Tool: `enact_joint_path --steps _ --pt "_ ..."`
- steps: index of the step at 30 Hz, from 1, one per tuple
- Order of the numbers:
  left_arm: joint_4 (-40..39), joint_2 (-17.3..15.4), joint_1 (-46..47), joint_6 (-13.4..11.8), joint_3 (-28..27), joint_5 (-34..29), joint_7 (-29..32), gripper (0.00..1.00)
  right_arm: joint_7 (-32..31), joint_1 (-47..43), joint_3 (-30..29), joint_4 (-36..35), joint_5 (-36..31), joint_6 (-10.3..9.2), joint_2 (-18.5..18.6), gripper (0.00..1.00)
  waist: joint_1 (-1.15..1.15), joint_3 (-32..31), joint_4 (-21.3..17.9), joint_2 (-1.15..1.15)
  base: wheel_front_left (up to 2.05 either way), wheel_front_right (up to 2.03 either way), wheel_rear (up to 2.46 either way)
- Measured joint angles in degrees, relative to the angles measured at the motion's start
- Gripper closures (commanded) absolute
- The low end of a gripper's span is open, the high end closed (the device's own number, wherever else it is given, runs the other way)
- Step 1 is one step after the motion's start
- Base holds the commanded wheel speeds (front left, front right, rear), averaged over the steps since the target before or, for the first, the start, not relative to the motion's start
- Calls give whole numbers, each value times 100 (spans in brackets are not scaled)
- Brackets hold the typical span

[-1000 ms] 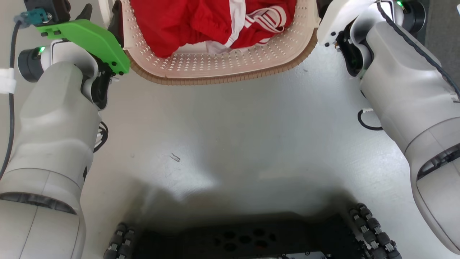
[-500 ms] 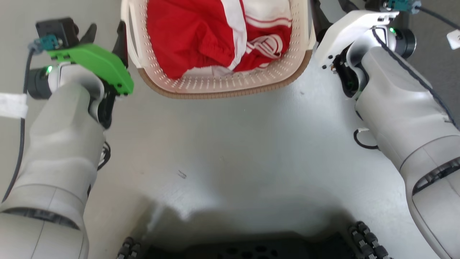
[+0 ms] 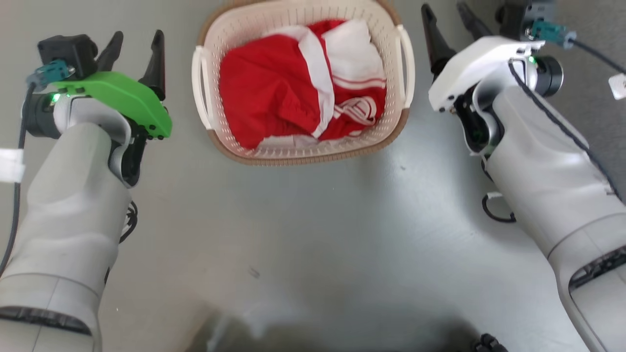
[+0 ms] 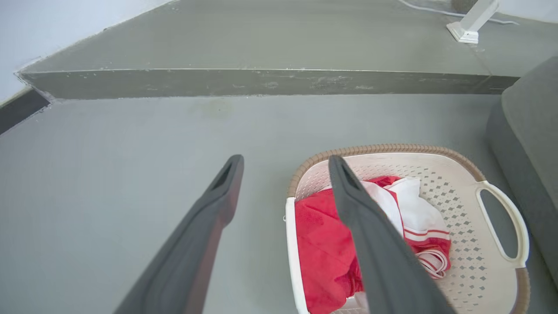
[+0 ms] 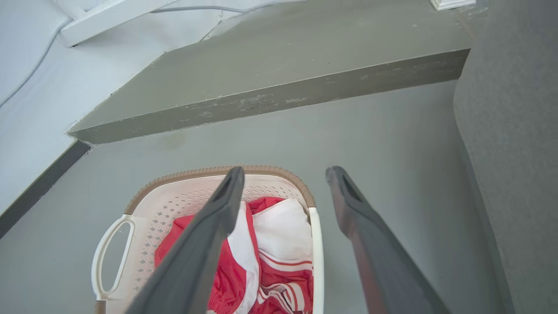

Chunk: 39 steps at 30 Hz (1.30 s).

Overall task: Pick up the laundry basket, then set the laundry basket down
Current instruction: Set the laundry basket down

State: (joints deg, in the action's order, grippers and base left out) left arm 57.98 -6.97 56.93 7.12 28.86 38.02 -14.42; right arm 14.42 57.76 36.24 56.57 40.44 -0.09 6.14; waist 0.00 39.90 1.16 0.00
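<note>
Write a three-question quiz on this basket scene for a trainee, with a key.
1. True or false: the left gripper and the right gripper are both open.
2. What lies in the laundry basket? A. red and white clothing B. blue towels C. nothing
3. Fill in: the laundry basket stands on the grey ___, between the two grippers.

Key: 1. True. 2. A. 3. floor.
</note>
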Motion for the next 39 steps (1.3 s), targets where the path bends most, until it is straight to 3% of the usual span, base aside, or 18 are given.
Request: enact_joint_path --steps 10,27,39 --pt "-1099 -122 -856 -10 -456 -335 0 0 0 -889 -407 -867 -463 -254 130 0 0 -817 -37 0 0 0 0" --pt "-2705 -157 -2491 -321 -1005 -961 0 0 0 -2430 -1121 -2293 -1128 -457 221 0 0 -2080 -130 0 0 0 0" --pt "-3673 -22 -3511 -514 -1183 -1299 0 0 0 -3373 -1319 -2996 -1646 -565 305 0 0 -2844 -150 0 0 0 0"
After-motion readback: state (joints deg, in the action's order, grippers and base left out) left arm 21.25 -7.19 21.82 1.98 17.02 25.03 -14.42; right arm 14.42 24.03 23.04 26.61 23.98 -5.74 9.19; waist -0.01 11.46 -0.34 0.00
